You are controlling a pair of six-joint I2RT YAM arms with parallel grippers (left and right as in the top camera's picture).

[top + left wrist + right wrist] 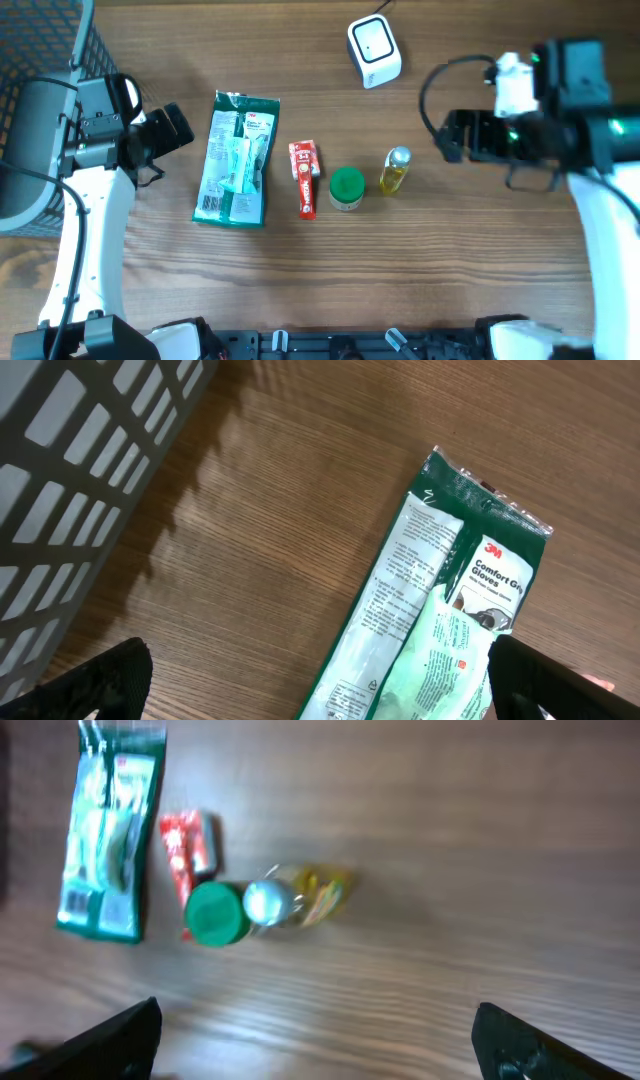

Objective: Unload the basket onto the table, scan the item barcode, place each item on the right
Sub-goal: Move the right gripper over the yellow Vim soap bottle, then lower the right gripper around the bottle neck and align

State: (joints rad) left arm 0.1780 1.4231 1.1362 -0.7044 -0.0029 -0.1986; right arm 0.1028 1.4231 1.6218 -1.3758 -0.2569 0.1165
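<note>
Four goods lie in a loose row across the middle of the overhead frame, spaced apart, probably so that each can be picked singly. From left to right they are a flat glove packet [237,158], a small red pack [304,177], a green-lidded jar [347,188] and a yellow bottle [395,170] standing upright. The jar sits just beside the red pack and near the bottle. Which of them is to be scanned first cannot be told, and none is lifted off the table [300,290].

Farther up, at centre top, the white scanner [374,50] stands well apart from the row, its window facing up, likely so that a barcode can be passed over it. A dark mesh basket [40,40] fills the upper left corner.

Both arms rise from the lower edge and bend inward at mid-frame. The left gripper [178,130] points right at the glove packet's upper end, its jaws spread wide and holding nothing. The right gripper [447,137] points left toward the bottle, equally wide and empty, and its wrist view looks down on the whole row.
</note>
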